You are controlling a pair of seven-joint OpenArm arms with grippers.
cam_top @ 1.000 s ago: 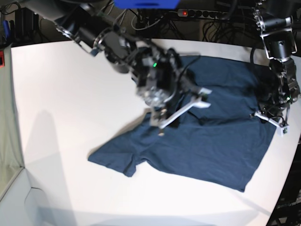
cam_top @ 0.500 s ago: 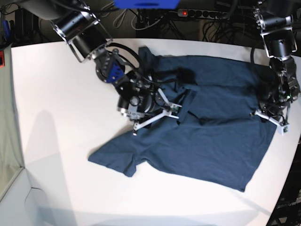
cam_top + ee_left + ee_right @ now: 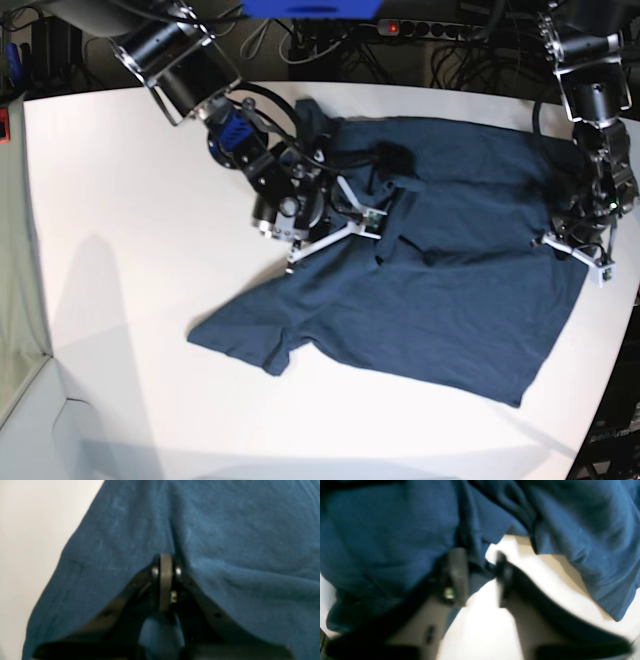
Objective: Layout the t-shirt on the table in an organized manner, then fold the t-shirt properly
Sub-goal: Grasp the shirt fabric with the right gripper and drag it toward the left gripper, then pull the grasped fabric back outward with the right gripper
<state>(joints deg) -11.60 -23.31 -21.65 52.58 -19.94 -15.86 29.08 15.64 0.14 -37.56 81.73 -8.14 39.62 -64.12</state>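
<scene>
The dark navy t-shirt (image 3: 440,290) lies spread on the white table (image 3: 130,200), with folds near its upper left edge. My right gripper (image 3: 340,235) is down at that edge. In the right wrist view its fingers (image 3: 456,575) stand a narrow gap apart, with a fold of the t-shirt (image 3: 382,530) between the tips of the right gripper (image 3: 478,565) and table (image 3: 480,620) showing below. My left gripper (image 3: 577,255) sits on the shirt's right edge. In the left wrist view the left gripper (image 3: 165,562) is shut, with t-shirt (image 3: 237,542) cloth lying under it and bunched behind the tips.
A power strip (image 3: 395,27) with a red light and tangled cables lie behind the table's far edge. The table's curved edge (image 3: 600,400) runs close to the shirt on the right. A blue object (image 3: 310,8) hangs at the top.
My right gripper has swung left and down to the shirt's upper left edge, and its jaws have narrowed from wide open. The left gripper has stayed put.
</scene>
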